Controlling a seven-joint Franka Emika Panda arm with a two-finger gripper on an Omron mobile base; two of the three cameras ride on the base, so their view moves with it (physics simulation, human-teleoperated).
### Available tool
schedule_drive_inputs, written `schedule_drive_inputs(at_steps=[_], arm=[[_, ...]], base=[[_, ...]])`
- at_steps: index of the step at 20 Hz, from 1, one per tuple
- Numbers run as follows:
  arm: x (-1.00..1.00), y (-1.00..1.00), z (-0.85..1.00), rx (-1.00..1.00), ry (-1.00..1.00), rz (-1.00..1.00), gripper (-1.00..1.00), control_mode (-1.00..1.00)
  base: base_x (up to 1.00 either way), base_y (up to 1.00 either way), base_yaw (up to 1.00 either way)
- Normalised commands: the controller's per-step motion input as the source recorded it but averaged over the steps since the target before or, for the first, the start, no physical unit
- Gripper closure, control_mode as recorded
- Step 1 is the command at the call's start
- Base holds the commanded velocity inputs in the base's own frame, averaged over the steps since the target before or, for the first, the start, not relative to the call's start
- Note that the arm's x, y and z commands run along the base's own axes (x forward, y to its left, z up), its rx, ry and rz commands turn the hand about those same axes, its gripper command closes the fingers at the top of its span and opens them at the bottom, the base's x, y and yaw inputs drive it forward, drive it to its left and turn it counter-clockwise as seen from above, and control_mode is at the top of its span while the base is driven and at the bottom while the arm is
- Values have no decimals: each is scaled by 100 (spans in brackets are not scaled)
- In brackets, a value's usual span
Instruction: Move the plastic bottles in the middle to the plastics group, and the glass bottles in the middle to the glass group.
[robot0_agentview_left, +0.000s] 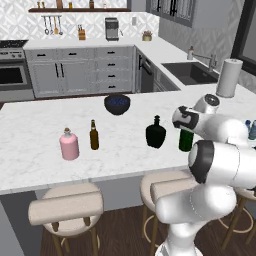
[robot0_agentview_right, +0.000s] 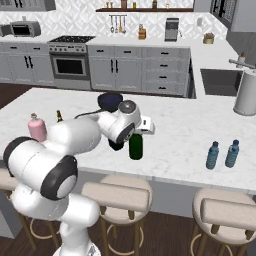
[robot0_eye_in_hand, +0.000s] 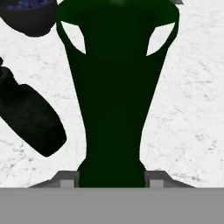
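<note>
White marble bench (robot0_agentview_left: 35, 125) in a grey kitchen. Left base view: we see pink bottle (robot0_agentview_left: 69, 145) and brown bottle (robot0_agentview_left: 94, 135) at left, black bottle (robot0_agentview_left: 156, 133) mid, green wine bottle (robot0_agentview_left: 186, 140) half hidden by the arm. Right base view: two blue bottles (robot0_agentview_right: 222, 154) stand close together to the right. Hand view: tool (robot0_eye_in_hand: 112, 178) clamped on the green bottle's neck, probably firm. Grasp step in hand; next we'd lift and carry it to the pink and brown pair.
</note>
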Motion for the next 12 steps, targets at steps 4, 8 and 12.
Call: schedule_drive_inputs(at_steps=[4, 8, 12], arm=[[-60, 57, 27, 0, -2, 9, 100, -100], [-73, 76, 16, 0, 0, 13, 100, -100], [-52, 88, 25, 0, 0, 11, 100, -100]], base=[[0, 0, 0], [0, 0, 0], [0, 0, 0]])
